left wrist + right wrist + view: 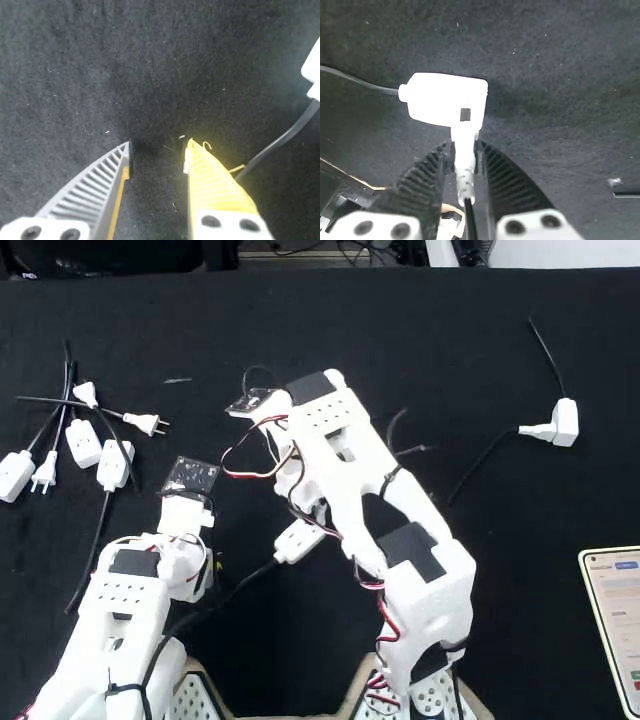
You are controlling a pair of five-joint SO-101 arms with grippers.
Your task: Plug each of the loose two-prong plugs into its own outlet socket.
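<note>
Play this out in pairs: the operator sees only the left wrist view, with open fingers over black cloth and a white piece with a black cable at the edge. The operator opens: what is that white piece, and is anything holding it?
Observer: It is a white connector, and the right gripper is shut on a plug that sits in it.
Operator: Where are the loose plugs?
Observer: The high view shows a cluster of plugs and sockets at the left side of the black cloth.
Operator: Is there anything on the other side?
Observer: One more white piece lies alone, far to the right.
</note>
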